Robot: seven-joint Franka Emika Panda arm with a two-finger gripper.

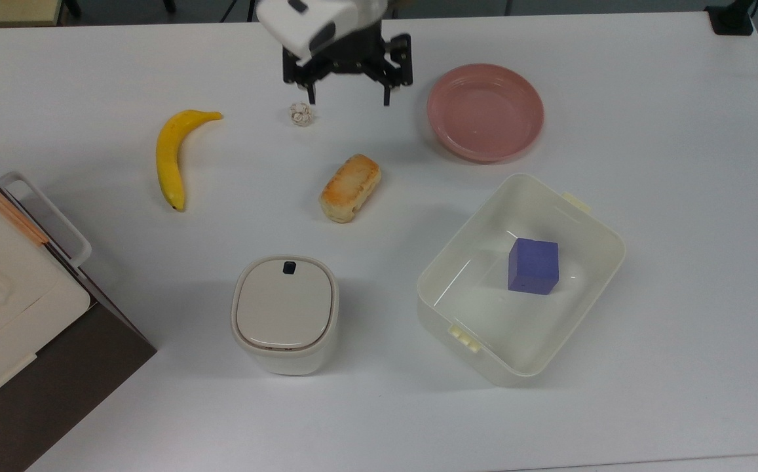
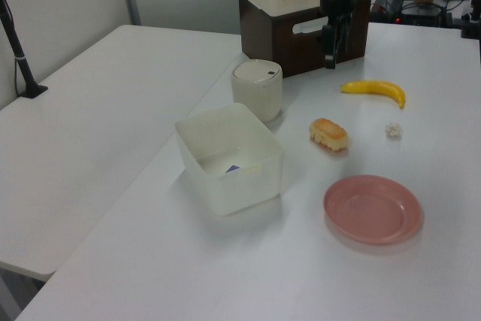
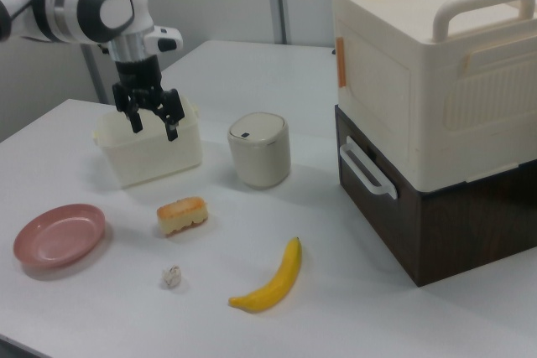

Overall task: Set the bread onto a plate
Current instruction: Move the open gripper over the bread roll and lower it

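The bread is a small toasted bun lying on the white table near its middle, also seen as the bread and the bread. The pink plate lies bare toward the top view's upper right; the plate and the plate hold nothing. My gripper hangs open and empty above the table, beyond the bread and to the left of the plate in the top view. The gripper points down with its fingers spread, well clear of the bread.
A banana lies on the top view's left, with a small crumpled clear scrap beside my gripper. A cream tub holds a purple cube. A lidded bin stands near the bread. A cream box on a brown base stands at the table's end.
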